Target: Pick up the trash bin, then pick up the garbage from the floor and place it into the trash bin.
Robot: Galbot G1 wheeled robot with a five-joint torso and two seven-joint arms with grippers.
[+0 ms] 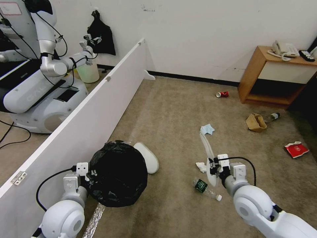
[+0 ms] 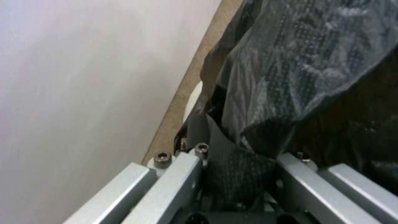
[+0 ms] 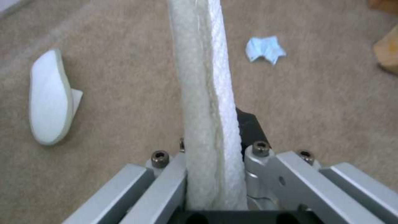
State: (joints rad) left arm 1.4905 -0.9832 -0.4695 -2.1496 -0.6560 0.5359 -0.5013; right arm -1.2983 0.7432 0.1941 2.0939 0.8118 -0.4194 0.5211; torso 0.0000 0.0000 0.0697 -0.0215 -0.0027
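Head view: the left gripper (image 1: pixel 89 174) clamps the black-lined trash bin (image 1: pixel 117 173) by its rim, held above the carpet beside the white partition (image 1: pixel 82 122); its inside is hidden. The right gripper (image 1: pixel 213 167) pinches a white slipper (image 1: pixel 208 155) edge-on.

Left wrist view: bag plastic (image 2: pixel 290 77) sits between the jaws.

Right wrist view: another slipper (image 3: pixel 48 99) lies on the floor.

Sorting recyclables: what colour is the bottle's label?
Dark green, on the bottle lying on the carpet; head view.

Trash bin (image 1: pixel 119 172) walls hidden under black bag; bottle (image 1: pixel 273 116) half hidden behind paper bag (image 1: pixel 255 122).
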